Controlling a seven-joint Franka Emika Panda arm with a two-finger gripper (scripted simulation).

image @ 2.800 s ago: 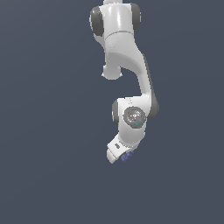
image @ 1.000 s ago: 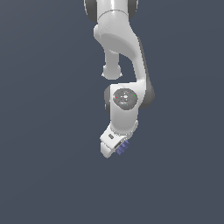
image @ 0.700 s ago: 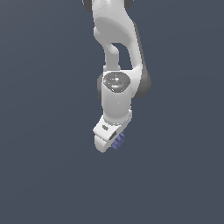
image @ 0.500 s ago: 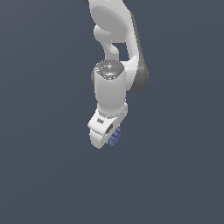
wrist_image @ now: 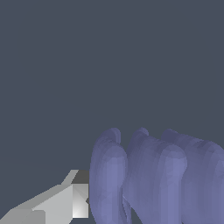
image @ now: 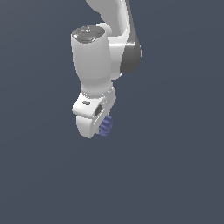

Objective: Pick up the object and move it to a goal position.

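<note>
The object (image: 105, 126) is a small blue-purple ridged lump that sticks out from behind the white hand of the arm on the exterior view's right side. My gripper (image: 97, 127) is shut on it and carries it in the air against the plain dark grey background. In the wrist view the object (wrist_image: 157, 177) looms large as several rounded purple lobes, and one grey-white finger (wrist_image: 65, 201) presses against its side. The other finger is hidden behind the object.
The white arm (image: 98, 57) reaches down from the top of the exterior view, with a dark grey joint (image: 131, 54) beside the wrist. Nothing else shows but a uniform dark grey surround.
The arm has swung toward the exterior view's left and turned at the wrist, carrying the object with it. The grip on the object has held throughout.
</note>
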